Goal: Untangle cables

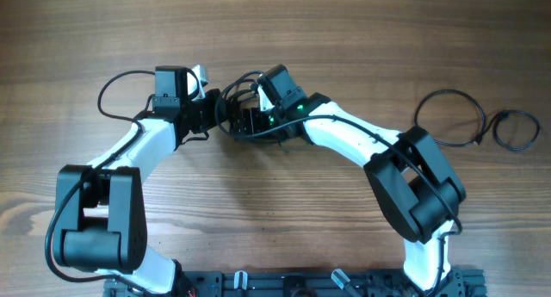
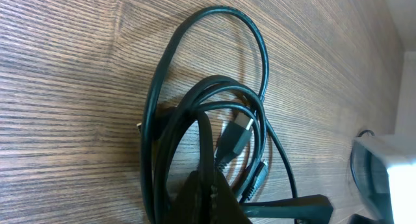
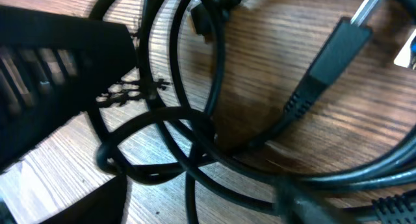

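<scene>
1. Two arms reach in over the wooden table [image 1: 284,39] and meet near its far-middle part, wrist to wrist.
2. One knotted cable bundle [image 1: 234,103] lies on the wood right between the two grippers. In the left wrist view it [image 2: 221,11] shows as several black strands looped over one another.
3. Two more cables lie well apart from the bundle at the table's right side. They are one large loop [image 1: 448,92] and one small coil [image 1: 515,114], just beside each other.
4. The left wrist view shows two plugs inside the bundle: a broad plug [image 2: 237,136] with a pale metal tip, and a slim plug [image 2: 257,175] below it.
5. The right wrist view shows one big plug [image 3: 331,49] with a metal tip, lying on the wood among the strands [image 3: 201,136].
6. The left gripper [image 1: 211,114] has its jaws closed tight. Its tips [image 2: 208,191] sit among the loops, but I cannot tell whether a strand is pinched.
7. The right gripper [image 1: 245,118] has its jaws apart. In its own view [image 3: 127,120] strands of the bundle run between the two fingers, and nothing is clamped.
</scene>
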### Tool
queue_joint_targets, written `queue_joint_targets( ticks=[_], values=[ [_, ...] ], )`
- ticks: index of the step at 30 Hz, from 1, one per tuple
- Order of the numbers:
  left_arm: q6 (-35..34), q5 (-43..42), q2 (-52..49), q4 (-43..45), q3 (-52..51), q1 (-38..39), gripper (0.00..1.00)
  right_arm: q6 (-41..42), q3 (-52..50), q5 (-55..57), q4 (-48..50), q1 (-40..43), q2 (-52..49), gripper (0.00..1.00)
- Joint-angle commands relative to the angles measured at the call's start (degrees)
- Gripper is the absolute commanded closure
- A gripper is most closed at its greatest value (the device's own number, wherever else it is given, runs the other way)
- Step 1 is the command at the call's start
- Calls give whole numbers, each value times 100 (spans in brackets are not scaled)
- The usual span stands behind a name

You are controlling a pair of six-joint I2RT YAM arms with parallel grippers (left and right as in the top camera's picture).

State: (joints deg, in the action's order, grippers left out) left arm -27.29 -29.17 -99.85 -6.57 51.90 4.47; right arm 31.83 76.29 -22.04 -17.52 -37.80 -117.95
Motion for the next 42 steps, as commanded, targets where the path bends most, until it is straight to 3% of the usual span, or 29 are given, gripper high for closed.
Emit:
queue_joint_targets(
  ticks=[1,6,7,10,20,29,34,35,36,37,38,39,40,42],
  values=[
    [-11,83,74,11,-24,35,96,-17,-26,459,9,-11,-131,40],
    [-13,516,74,-37,-24,35,96,-20,-26,872,-52,-11,-131,66],
    [-13,581,74,-35,-24,35,96,-20,-26,988,-125,-9,-131,77],
    [-13,726,74,-35,-24,26,96,-20,-26,1335,-304,50,-131,96],
    [-59,750,76,-212,-24,-339,96,579,-24,1154,-1069,1036,-120,96],
    [-52,573,74,-249,-24,-400,95,564,-24,894,-1110,1099,-120,90],
    [-52,588,74,-245,-24,-400,85,577,-24,890,-1034,1099,-120,89],
    [-52,588,74,-245,-24,-400,82,584,-24,852,-1025,1097,-120,89],
    [-52,588,74,-245,-24,-400,70,581,-24,804,-1016,1097,-120,87],
    [-52,586,74,-245,-24,-400,45,581,-24,785,-1019,1099,-120,82],
    [-55,588,74,-245,-24,-400,29,581,-24,785,-1019,1099,-120,76],
    [-55,586,74,-247,-24,-400,0,581,-24,785,-1016,1097,-120,73],
    [-52,586,74,-247,-24,-400,0,584,-24,785,-1010,1099,-120,71],
    [-52,586,74,-247,-24,-400,0,579,-24,785,-968,1099,-120,54]
  ],
)
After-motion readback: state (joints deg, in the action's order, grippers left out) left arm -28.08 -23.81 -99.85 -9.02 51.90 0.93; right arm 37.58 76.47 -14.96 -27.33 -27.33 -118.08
